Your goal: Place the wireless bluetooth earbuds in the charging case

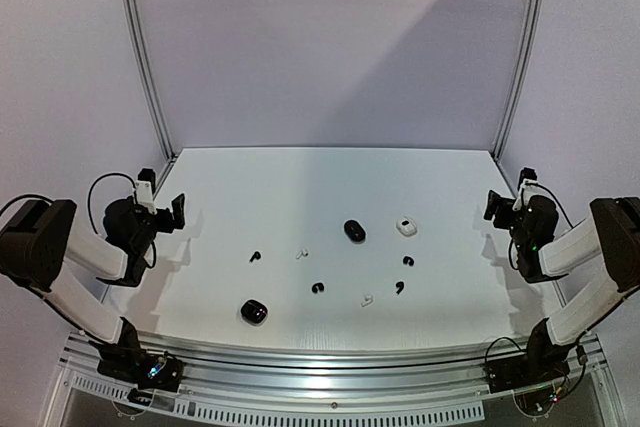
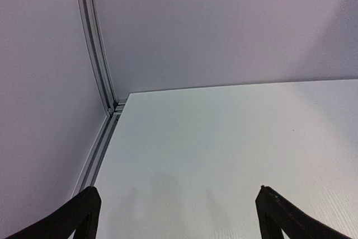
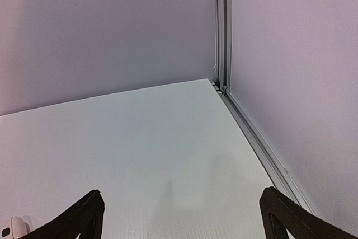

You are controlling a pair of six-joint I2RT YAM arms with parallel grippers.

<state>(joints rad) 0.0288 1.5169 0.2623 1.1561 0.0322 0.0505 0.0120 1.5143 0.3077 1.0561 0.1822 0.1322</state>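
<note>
Six tiny black and white earbuds [image 1: 318,288] are scattered among three oval pebble-like charging cases [image 1: 354,231], midway between the left gripper [image 1: 180,212] and the right gripper [image 1: 491,205]; both jaws are spread wide.

I see both arms out at the sides, with the left claw [image 1: 178,212] and right claw [image 1: 492,205] well apart from everything. On the surface [image 1: 250,177] a black case [image 1: 354,231] sits near a white case [image 1: 406,227], and a second black case [image 1: 253,312] lies nearer me. Black earbuds [image 1: 318,288] and white earbuds [image 1: 367,299] lie loose between them.
</note>
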